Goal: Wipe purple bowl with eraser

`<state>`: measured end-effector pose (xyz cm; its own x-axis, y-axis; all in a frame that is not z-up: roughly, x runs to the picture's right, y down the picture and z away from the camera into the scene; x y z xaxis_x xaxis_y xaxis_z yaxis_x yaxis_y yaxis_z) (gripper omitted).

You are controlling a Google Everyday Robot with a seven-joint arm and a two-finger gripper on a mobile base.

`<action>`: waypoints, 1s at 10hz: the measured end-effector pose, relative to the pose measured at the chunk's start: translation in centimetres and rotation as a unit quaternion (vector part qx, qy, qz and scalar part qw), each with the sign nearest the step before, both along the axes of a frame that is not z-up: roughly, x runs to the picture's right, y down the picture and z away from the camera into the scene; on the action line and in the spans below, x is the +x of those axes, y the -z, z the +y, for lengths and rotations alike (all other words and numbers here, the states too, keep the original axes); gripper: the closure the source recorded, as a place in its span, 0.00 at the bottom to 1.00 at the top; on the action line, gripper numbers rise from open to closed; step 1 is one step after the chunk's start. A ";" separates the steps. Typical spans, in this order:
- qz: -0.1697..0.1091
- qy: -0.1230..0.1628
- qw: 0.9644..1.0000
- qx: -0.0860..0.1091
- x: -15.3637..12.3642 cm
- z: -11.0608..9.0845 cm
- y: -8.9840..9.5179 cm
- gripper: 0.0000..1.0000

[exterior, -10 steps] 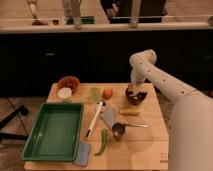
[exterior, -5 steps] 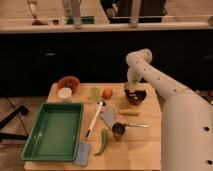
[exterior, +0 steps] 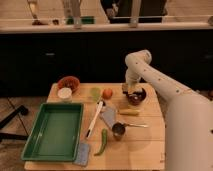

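The purple bowl [exterior: 136, 97] is small, round and dark, and sits on the wooden table [exterior: 142, 142] at the back right. My gripper [exterior: 133, 92] hangs on the white arm [exterior: 150, 71] and points down above the bowl. The eraser is hidden; I cannot make it out at the gripper.
A green tray [exterior: 53, 131] fills the left of the table. An orange bowl [exterior: 69, 83], a white lid [exterior: 64, 93], a green cup [exterior: 95, 93] and an orange fruit [exterior: 107, 93] stand at the back. A white-handled tool [exterior: 94, 118], a metal cup [exterior: 118, 130], a green pepper [exterior: 102, 141] and a grey sponge [exterior: 82, 153] lie in front.
The arm has shifted slightly left over the purple bowl, with the gripper staying above the bowl. Nothing else on the table has moved.
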<state>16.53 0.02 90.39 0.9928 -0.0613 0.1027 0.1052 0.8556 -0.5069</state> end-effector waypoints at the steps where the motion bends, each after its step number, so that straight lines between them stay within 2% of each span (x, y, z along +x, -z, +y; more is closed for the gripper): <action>1: -0.002 0.008 1.000 -0.003 0.1 0.7 0.5 0.98; 3: 0.000 0.017 1.000 -0.011 0.4 1.7 0.9 0.98; 5: 0.015 0.014 1.000 -0.013 1.9 1.6 0.5 0.98; 6: 0.029 0.013 0.999 -0.009 2.9 1.1 0.1 0.98; 10: 0.048 0.006 0.999 -0.005 3.5 -0.7 -2.2 0.98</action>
